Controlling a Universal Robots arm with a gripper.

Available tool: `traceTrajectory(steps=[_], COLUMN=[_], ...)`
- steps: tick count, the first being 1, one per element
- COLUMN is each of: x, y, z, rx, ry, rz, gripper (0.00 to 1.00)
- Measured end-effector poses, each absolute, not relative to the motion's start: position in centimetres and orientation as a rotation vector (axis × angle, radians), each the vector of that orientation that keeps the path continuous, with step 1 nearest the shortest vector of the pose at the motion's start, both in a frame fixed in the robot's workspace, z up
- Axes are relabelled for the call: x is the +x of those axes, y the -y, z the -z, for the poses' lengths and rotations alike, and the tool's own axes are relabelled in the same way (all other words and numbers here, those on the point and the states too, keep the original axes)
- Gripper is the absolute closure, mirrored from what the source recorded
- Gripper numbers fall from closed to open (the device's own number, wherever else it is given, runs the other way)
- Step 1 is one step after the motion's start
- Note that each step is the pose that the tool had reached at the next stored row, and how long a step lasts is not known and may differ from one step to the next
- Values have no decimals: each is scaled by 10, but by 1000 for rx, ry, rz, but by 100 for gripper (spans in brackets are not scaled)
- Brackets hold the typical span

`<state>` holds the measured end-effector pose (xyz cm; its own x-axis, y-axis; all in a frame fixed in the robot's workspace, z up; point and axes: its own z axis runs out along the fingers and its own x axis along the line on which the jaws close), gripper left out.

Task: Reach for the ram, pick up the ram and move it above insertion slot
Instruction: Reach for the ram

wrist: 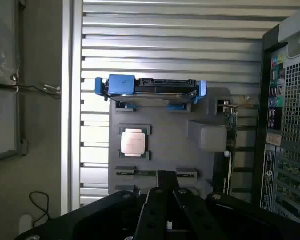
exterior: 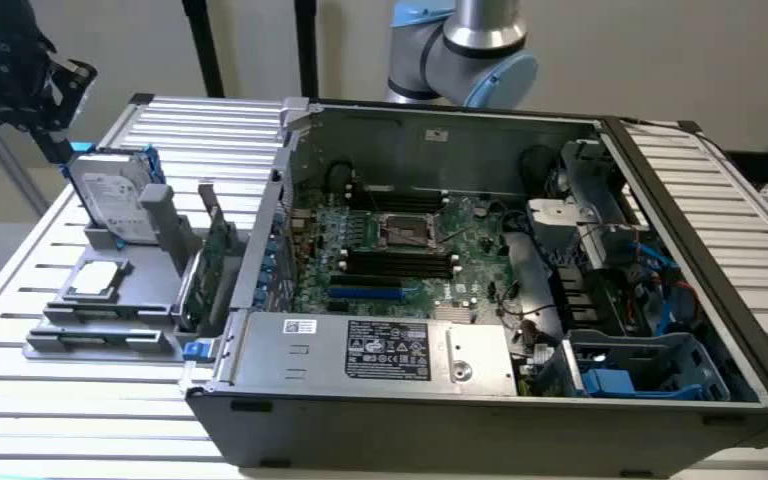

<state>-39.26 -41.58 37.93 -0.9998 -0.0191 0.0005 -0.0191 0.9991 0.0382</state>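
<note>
Jaws hang high at the exterior view's far left, above the slatted table [exterior: 37, 400]. In the wrist view they look drawn narrow, tips together with nothing between them. From that camera the tips point down toward the ram [wrist: 150, 173], a thin green stick. It sits on edge in a slot at the near end of a grey holder [wrist: 165, 140], untouched and apart from the jaws.

On the same holder, going away from the camera in the exterior view, a hard drive [exterior: 111, 195] in a blue bracket stands upright at the far end. A square processor chip [exterior: 97, 280] lies flat in its pocket between the drive and the ram's slot. A broader green expansion card [exterior: 215, 265] stands on edge along the holder's right side, just beside the computer case [exterior: 491, 420].

The case lies open on the table. Its motherboard [exterior: 458, 225] faces up, with long black slots [exterior: 398, 263] beside the processor socket [exterior: 404, 232]. A labelled metal box [exterior: 384, 352] sits in front of them. Behind the case rises the robot arm [exterior: 471, 40].
</note>
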Motion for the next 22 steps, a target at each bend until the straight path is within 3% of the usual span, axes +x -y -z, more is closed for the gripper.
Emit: traceTrajectory(steps=[14, 22], x=[-392, -383], y=[416, 438], z=[-379, -375], rx=[30, 30], ry=[3140, 3139], rz=[60, 60], gripper=[89, 89])
